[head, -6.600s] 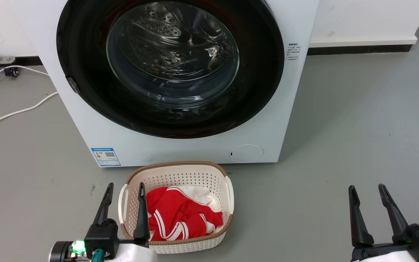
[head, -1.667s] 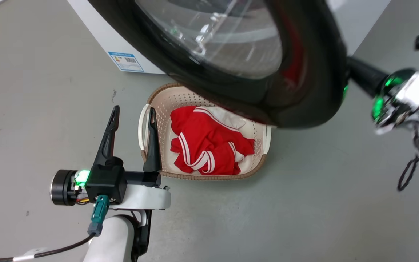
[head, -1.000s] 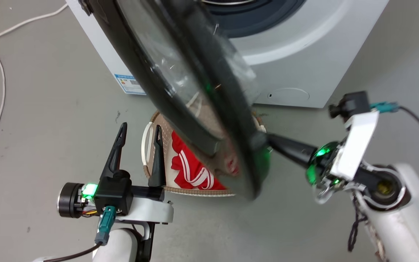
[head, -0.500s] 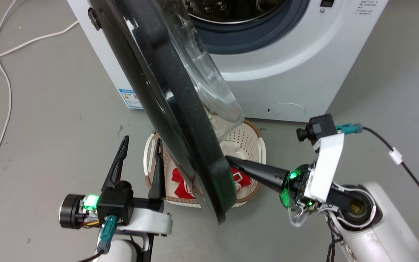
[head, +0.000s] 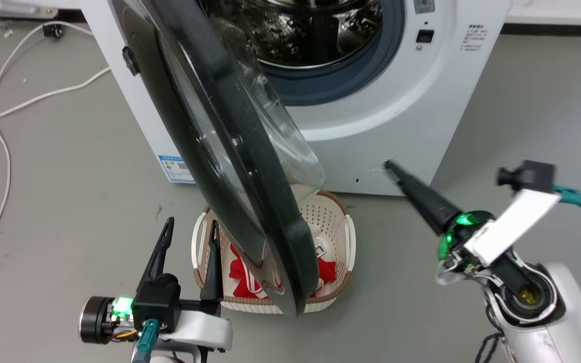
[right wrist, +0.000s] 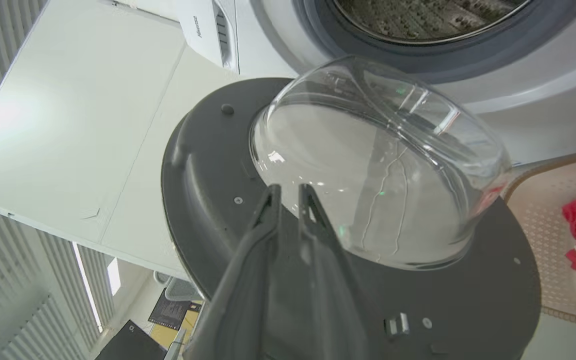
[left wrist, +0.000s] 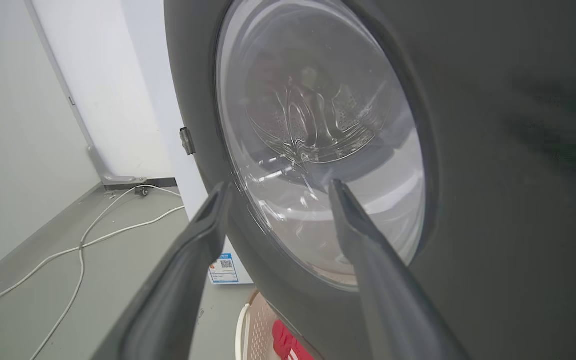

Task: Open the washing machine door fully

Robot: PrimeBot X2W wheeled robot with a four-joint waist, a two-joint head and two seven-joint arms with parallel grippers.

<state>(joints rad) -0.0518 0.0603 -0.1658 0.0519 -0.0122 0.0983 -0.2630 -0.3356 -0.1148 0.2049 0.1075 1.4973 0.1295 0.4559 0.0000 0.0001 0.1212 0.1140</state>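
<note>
Door [head: 242, 156] half-open, free edge over basket [head: 331, 222], bowl rightward.

The washing machine door [head: 290, 242] has a black rim around a clear, colourless glass bowl, and it belongs to a white washer [head: 371, 136] with a grey-blue gasket [head: 341, 80] and a silvery drum [head: 310, 30] dotted with small holes. On the grey floor [head: 68, 212] are a white cable [head: 3, 151] and a cream basket [head: 338, 222] patterned with holes and edged in brown, holding a red garment [head: 242, 280] with white stripes. The left gripper [head: 191, 222] and right gripper [head: 390, 165] have black fingers, with a green light at each wrist.
</note>
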